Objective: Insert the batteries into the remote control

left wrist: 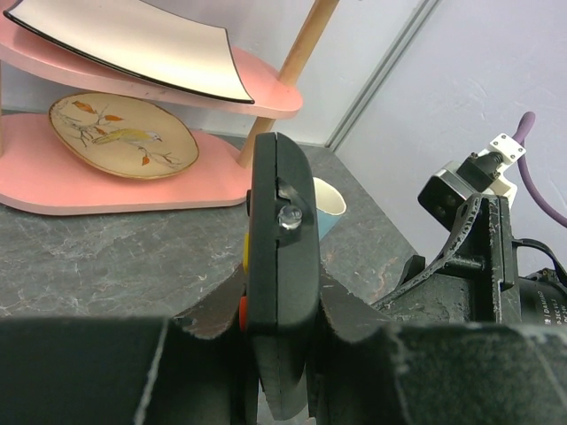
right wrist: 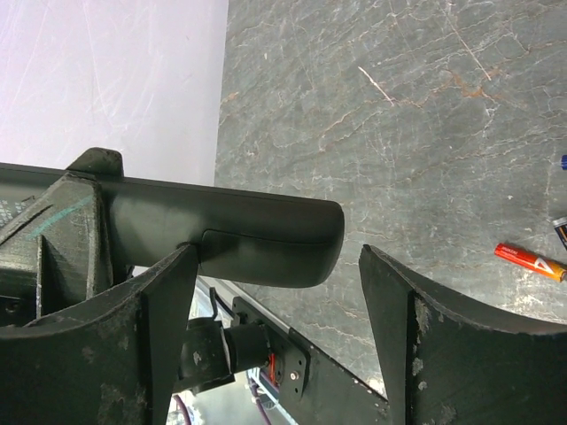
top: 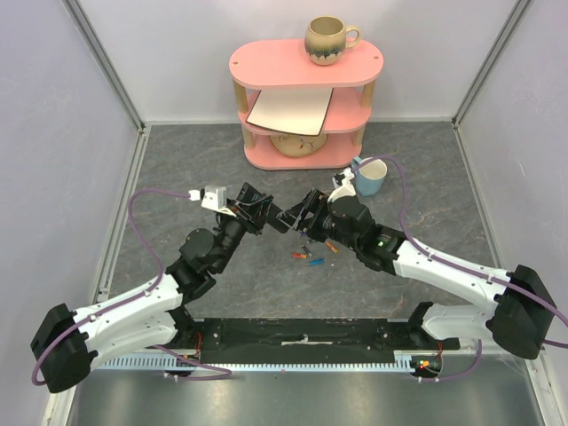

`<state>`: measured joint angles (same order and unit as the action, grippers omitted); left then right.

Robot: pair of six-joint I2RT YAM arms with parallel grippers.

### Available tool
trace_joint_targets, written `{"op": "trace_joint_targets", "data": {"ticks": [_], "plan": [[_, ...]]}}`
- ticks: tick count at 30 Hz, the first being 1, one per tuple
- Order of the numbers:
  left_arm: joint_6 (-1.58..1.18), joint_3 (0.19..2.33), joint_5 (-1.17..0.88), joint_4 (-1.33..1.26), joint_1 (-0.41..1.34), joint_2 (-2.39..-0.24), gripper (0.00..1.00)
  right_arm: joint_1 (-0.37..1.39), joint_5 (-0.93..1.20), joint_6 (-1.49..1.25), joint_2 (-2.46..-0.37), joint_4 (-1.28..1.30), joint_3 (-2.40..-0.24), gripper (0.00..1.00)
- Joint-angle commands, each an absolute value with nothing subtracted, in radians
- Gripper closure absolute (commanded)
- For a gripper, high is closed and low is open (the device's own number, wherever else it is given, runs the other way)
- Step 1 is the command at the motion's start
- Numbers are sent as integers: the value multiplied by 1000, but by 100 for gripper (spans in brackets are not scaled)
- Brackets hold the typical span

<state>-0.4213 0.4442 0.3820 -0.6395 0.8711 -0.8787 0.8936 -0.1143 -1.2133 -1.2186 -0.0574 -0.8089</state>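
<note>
- The left gripper [left wrist: 279,314] is clamped on the remote control [left wrist: 279,230], holding it edge-on in the air above the middle of the table [top: 177,160].
- The right gripper [right wrist: 279,297] stands wide, its jaws straddling the remote's free end. One finger [right wrist: 159,310] touches the underside and the other is well apart.
- The batteries [top: 308,256] lie loose just on the near side of the table's middle, below both grippers.
- The step looks like taking hold of the back cover — close squarely on that end and pull along the remote's length, with the left grip firm against twisting.
- A seam [right wrist: 208,235] shows on the underside, but I cannot tell whether the compartment is open.
- The button face is turned away, and there are about five batteries.
</note>
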Motion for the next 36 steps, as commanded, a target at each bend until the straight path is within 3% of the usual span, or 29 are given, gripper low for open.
{"op": "trace_joint_targets", "data": {"ticks": [1, 20, 36], "plan": [[-407, 497, 374, -724, 876, -865, 98, 894, -146, -1218, -1198, -35, -798, 19], [-460, 525, 206, -762, 880, -896, 98, 894, -161, -1132, -1313, 104, -952, 21], [-387, 529, 222, -844, 882, -882, 98, 894, -117, -1124, -1413, 222, -1014, 24]]}}
